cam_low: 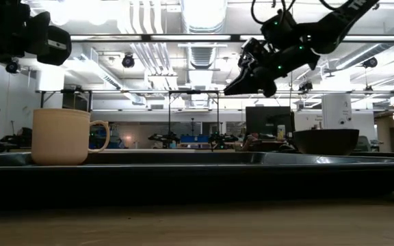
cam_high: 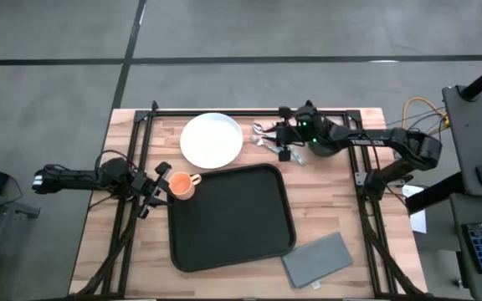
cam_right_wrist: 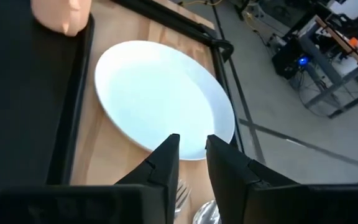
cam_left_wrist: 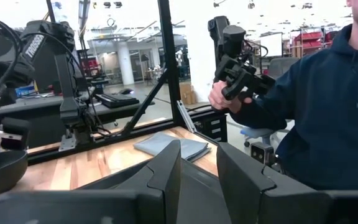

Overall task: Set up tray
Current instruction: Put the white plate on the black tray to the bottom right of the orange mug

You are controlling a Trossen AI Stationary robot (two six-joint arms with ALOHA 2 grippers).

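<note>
Right gripper is seen raised above the tabletop just beyond the far right corner of the tray, over the cutlery. Its fingers are set narrow, a slim gap between them, nothing gripped. In the right wrist view the fork and spoon heads are seen just below the fingertips, partly hidden. In the low view this gripper is seen well above table level.

White plate is placed just beyond the tray's far edge, left of the cutlery, apart from the tray rim; it is empty. A dark bowl is partly covered by the right arm, just right of the tray's far right corner; in the low view it is seen behind the tray rim.

Left gripper is held just off the tray's left edge, close beside the orange mug. Its fingers are parted narrowly with nothing between them. Whether the mug is touched cannot be told.

The mug is seen upright at the tray's far left corner; in the low view it appears to stand inside the rim, handle toward the tray middle.

The tray is laid at the centre of the wooden table; apart from the mug its floor is bare. A grey napkin is laid flat off the tray's near right corner, apart from it.

A person in a dark hooded top is seen beyond the table in the left wrist view, one hand closed on a dark control handle.
</note>
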